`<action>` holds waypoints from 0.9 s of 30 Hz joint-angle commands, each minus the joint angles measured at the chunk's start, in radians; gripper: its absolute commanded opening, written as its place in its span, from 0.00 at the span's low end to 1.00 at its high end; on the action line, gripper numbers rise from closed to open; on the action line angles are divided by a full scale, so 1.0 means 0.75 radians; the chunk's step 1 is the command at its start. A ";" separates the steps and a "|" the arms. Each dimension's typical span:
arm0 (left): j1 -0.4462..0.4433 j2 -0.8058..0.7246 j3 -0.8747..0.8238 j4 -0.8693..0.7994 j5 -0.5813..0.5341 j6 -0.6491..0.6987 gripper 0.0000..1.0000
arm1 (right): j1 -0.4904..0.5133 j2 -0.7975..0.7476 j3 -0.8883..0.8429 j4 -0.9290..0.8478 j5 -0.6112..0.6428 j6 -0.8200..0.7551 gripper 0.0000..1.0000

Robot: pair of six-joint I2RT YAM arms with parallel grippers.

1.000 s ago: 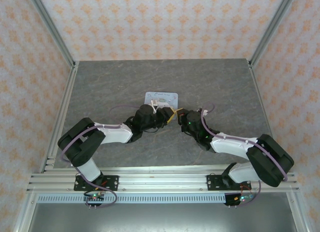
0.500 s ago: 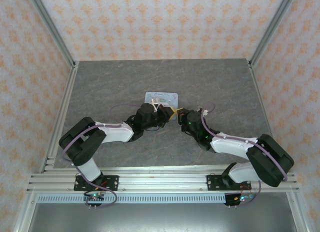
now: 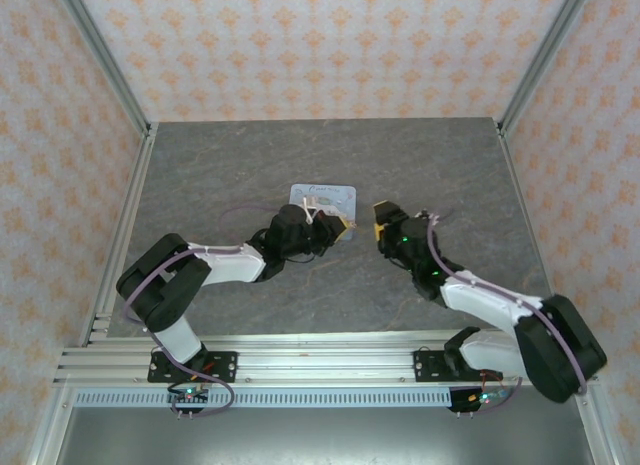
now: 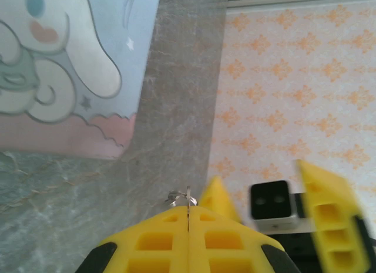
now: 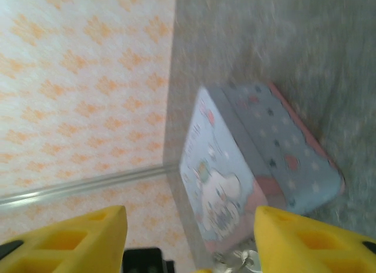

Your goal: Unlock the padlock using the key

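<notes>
The grey marbled table (image 3: 420,165) carries a pale blue square tin with a cartoon lid (image 3: 322,197). By the tin's near right corner, the left hand (image 4: 188,213) is pinched together on a small silver ring (image 4: 178,196). The right hand (image 5: 189,223) hangs nearby with its fingers apart. The tiny padlock is too small to make out.

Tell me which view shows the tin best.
The right wrist view: the tin shows nearly whole, lid and side. The left wrist view catches a lid corner; the top view has it small, partly hidden.
</notes>
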 commanded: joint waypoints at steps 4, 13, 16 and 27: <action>0.110 -0.111 0.083 -0.209 0.296 0.284 0.00 | -0.250 -0.061 0.033 -0.054 -0.548 -0.402 0.65; 0.211 -0.143 0.195 -0.412 0.589 0.532 0.00 | -0.258 0.125 0.174 0.147 -0.935 -0.535 0.47; 0.211 -0.141 0.218 -0.422 0.629 0.554 0.00 | -0.244 0.169 0.211 0.196 -1.006 -0.533 0.45; 0.215 -0.115 0.260 -0.404 0.726 0.587 0.00 | -0.202 0.299 0.251 0.266 -1.097 -0.567 0.39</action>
